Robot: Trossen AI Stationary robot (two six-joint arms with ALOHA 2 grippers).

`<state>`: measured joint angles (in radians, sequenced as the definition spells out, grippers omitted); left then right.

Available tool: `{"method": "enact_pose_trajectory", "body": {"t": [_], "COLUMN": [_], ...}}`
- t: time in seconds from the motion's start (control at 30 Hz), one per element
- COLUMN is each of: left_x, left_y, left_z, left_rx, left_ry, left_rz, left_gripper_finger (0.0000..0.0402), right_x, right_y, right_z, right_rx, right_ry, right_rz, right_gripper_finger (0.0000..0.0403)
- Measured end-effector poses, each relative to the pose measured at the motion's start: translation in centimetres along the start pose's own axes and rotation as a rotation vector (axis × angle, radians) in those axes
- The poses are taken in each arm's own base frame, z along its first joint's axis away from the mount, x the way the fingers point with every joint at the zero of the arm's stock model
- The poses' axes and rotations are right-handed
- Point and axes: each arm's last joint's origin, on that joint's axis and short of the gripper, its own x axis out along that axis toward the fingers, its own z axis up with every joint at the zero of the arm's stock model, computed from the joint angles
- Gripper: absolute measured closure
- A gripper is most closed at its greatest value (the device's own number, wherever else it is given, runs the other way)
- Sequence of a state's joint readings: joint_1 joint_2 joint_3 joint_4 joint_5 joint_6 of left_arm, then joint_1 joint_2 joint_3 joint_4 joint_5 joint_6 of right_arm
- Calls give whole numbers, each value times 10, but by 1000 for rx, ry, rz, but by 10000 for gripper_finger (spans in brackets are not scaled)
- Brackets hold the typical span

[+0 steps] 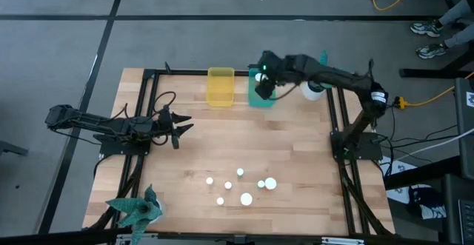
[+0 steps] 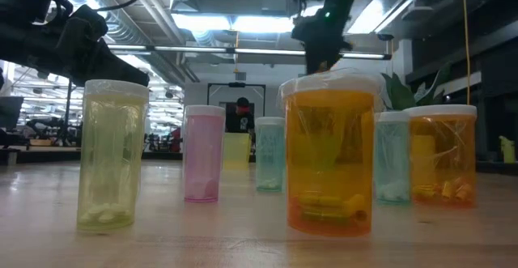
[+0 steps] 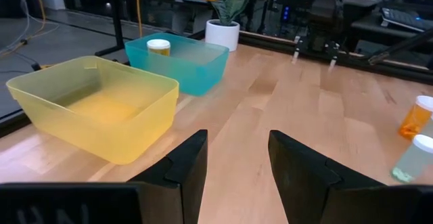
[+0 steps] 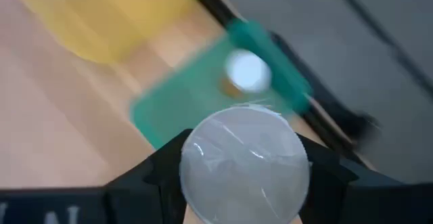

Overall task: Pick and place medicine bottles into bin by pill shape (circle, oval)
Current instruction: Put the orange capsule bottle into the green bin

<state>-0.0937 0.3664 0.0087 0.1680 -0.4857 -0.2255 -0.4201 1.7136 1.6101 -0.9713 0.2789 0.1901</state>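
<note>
My right gripper (image 1: 261,87) is opening around a medicine bottle with a pale round cap (image 4: 241,164) and hangs above the teal bin (image 1: 263,97). One white-capped bottle (image 4: 247,72) stands inside that bin; it also shows in the left wrist view (image 3: 159,47). The yellow bin (image 1: 221,86) stands beside it, to its left. Several bottles (image 1: 246,198) stand upright on the table's near middle; the low view shows an orange one (image 2: 332,155), a yellow-green one (image 2: 112,155) and a pink one (image 2: 202,153). My left gripper (image 1: 178,126) is open and empty at the table's left. My right gripper has the bottle between its two fingers (image 4: 159,173), one on each side of the body just under the cap (image 4: 203,143). The fingers come from above, pointing down. The bottle is upright, cap up, lifted clear above the teal bin.
A white plant pot (image 1: 313,89) stands right of the teal bin, under my right arm. A green-leaved plant in a white pot stands at the near left corner. Bare wood lies between the bins and the group of bottles.
</note>
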Motion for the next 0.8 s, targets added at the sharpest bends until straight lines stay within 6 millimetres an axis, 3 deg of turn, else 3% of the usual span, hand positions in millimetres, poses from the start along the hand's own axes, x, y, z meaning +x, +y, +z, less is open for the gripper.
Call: {"method": "enact_pose_trajectory", "body": {"t": [0.13,0.4,0.8], "left_x": [0,0,0], "left_y": [0,0,0], "left_z": [0,0,0], "left_rx": [8,24,21], "left_ry": [-1,-1,-2], "left_rz": [3,4,3], "left_gripper_finger": [252,252,252], "right_x": [25,80,106], "right_y": [-19,-31,-41], "right_z": [4,-34,-56], "right_rx": [7,8,53], "right_ry": [-68,-16,-20], "right_rz": [129,124,199], "right_gripper_finger": [200,200,199]}}
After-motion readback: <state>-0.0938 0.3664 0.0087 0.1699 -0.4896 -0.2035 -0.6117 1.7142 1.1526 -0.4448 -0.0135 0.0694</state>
